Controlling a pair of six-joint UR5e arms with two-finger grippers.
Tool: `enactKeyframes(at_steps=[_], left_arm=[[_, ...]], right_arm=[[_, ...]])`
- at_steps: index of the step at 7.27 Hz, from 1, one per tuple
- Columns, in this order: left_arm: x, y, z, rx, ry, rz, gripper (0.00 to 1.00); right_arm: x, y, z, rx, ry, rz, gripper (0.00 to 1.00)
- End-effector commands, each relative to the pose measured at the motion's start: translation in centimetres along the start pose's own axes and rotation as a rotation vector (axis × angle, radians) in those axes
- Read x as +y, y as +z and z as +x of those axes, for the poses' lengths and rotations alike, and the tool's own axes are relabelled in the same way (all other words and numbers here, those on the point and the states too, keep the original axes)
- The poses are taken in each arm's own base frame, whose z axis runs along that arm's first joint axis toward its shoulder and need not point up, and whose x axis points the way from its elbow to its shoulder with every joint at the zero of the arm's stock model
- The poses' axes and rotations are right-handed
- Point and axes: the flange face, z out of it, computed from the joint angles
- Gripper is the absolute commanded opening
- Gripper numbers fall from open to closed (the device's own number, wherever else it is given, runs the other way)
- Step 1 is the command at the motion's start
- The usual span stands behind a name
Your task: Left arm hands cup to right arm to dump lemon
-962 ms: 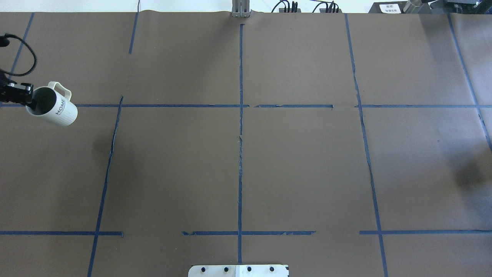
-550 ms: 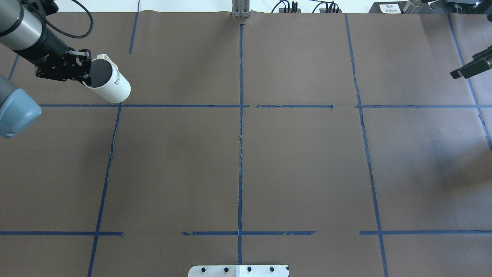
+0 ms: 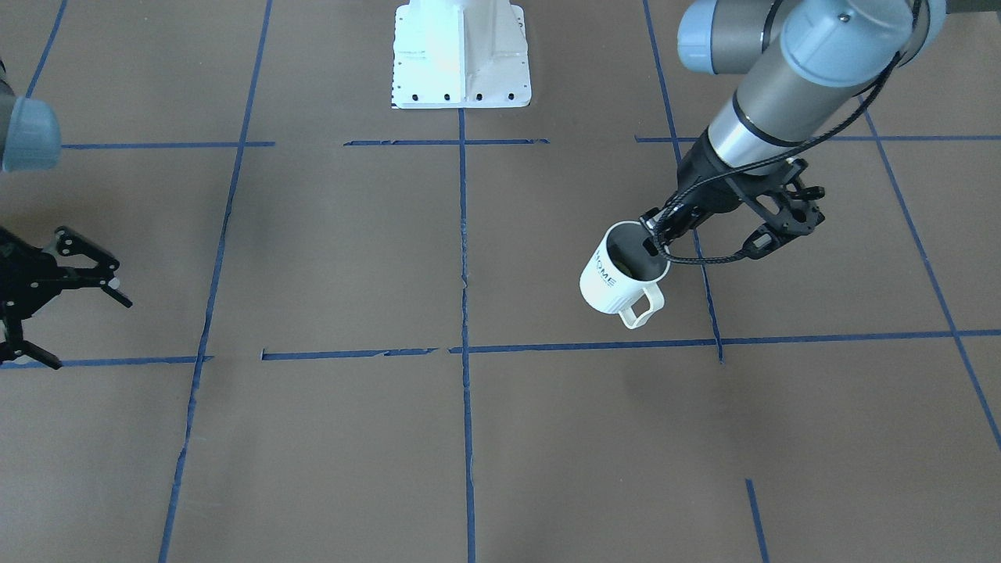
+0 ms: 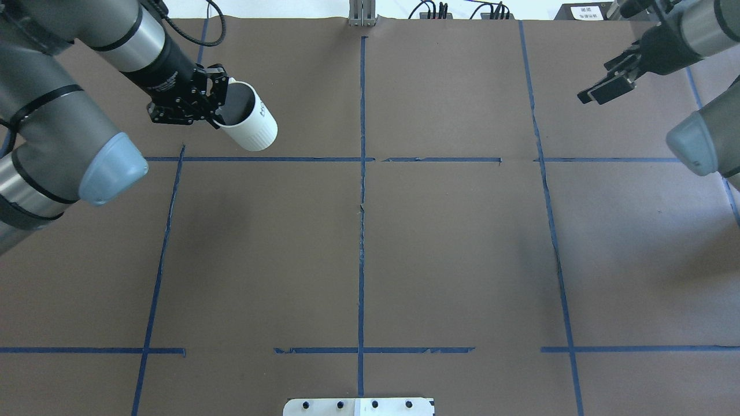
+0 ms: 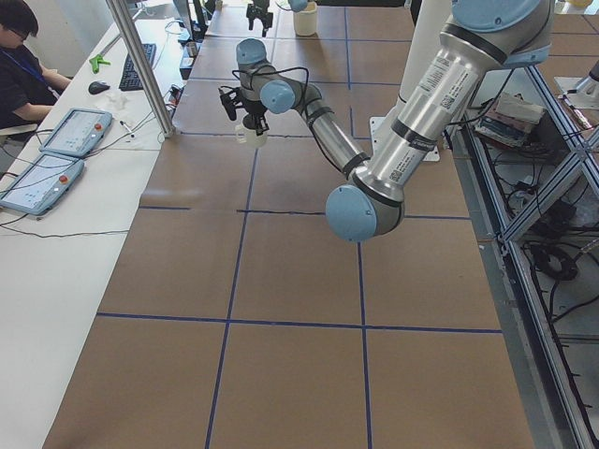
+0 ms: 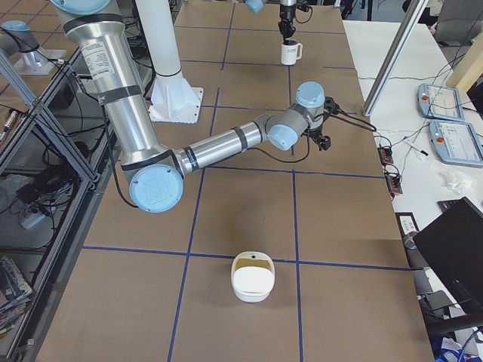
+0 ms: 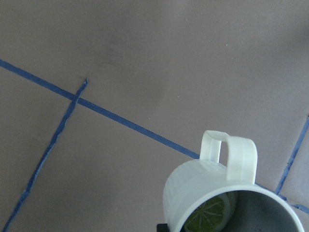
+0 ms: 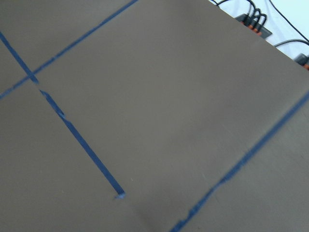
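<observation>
My left gripper [image 4: 218,110] is shut on the rim of the white cup [image 4: 250,125] and holds it tilted above the table at the far left. In the front-facing view the cup [image 3: 620,279] hangs below the gripper [image 3: 655,237] with its handle pointing away from the robot. The left wrist view shows the yellow-green lemon [image 7: 210,216] inside the cup [image 7: 203,186]. My right gripper [image 4: 602,92] is open and empty above the far right of the table, well apart from the cup. It also shows in the front-facing view [image 3: 87,331].
Brown paper with blue tape lines [image 4: 362,173] covers the table. The robot's white base [image 3: 460,55] stands at the near middle edge. A cream bowl-like container [image 6: 252,277] sits at the table's right end. Cables and plugs [image 4: 462,10] lie along the far edge.
My left arm has carried the cup from the left edge rightwards and farther across the table. My right arm has come in from the right edge.
</observation>
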Motion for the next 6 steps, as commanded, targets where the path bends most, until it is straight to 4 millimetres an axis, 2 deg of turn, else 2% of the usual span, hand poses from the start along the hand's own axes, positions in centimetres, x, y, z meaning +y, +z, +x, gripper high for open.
enactKeyframes(at_steps=[1,2,3,4,6], left_arm=[[2.1,1.2,3.9,0.005,-0.082,-0.025,0.00],[2.7,1.1,4.6,0.011,-0.112,-0.030,0.00],[3.8,1.6,5.7,0.008,-0.148,-0.042,0.00],[4.0,1.8,6.4,0.007,-0.205,-0.043,0.02],[4.2,1.5,7.7,0.013,-0.318,-0.042,0.03]], right_arm=[[-3.5,5.3,-9.0,0.005,-0.072,0.171,0.99],[-5.3,8.5,-15.2,0.019,-0.080,0.253,0.99],[-7.9,10.5,-21.1,0.028,-0.037,0.324,0.99],[-10.0,11.4,-25.8,0.029,-0.047,0.381,1.00],[-10.5,12.6,-29.7,0.086,-0.047,0.441,1.00]])
